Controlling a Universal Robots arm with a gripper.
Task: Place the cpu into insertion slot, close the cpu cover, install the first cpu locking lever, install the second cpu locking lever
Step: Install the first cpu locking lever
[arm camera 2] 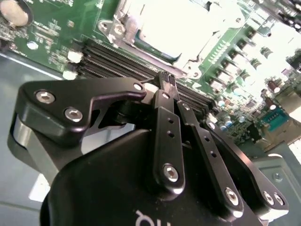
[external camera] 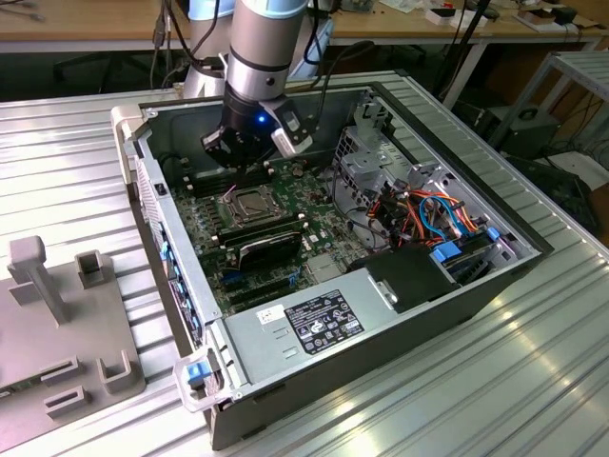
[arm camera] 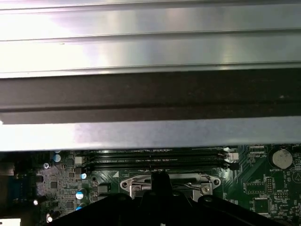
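Silver cpu (external camera: 250,203) sits in slot, cover (arm camera 2: 155,35) apparently down; end effector (arm camera 2: 165,81) pinched together, empty, beside socket; lever step likely in hand; needs hooking lever.

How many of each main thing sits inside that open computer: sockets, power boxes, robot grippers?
Insertion slot: 1
Power supply box: 1
Gripper: 1
Total: 3

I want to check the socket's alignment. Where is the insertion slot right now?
In the exterior view, the insertion slot sits on the green motherboard inside the open computer case, just below the gripper, with the black memory slots beside it.
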